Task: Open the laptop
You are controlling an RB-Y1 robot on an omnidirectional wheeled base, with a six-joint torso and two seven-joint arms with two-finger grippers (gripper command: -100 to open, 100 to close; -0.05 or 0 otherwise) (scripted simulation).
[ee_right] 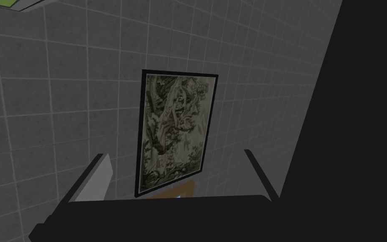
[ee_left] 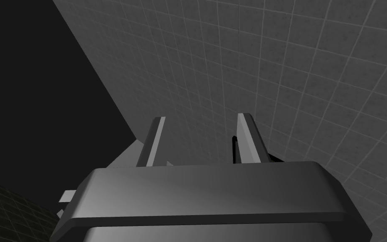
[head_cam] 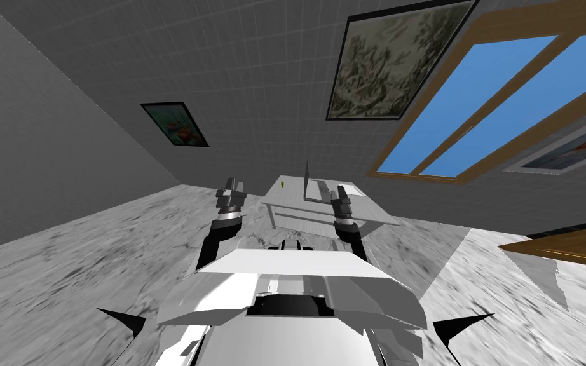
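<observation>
Head view: standing well back from a pale table (head_cam: 371, 210), with marbled grey floor (head_cam: 63, 279) in between. On that table, a laptop (head_cam: 314, 189), set about the middle of the top, base lying flat, lid apparently already raised and close to upright, seen almost edge-on as a thin sliver, though too small and far off to be sure of the angle. Just beside the laptop, on the left arm's side, a small yellow-green thing (head_cam: 281, 185) standing on the top; on the other side, a flat white item (head_cam: 356, 189) lying near the far corner. Behind the table, a dark grey tiled wall (head_cam: 272, 76) carrying a large framed picture (head_cam: 384, 63), a smaller one (head_cam: 176, 124) and a wood-framed window (head_cam: 476, 108) showing blue. Off to the right, a brown wooden surface (head_cam: 571, 244). Left gripper (head_cam: 233, 182) held up ahead of the chest, off the table's left side and apart from it; right gripper (head_cam: 342, 190) held up likewise, drawn across the table just right of the laptop, at the edge of its base. Left wrist view: left gripper (ee_left: 202, 117) with fingers parted and an empty gap between, gripping nothing. Right wrist view: right gripper (ee_right: 173, 153) spread wider, also gripping nothing.
</observation>
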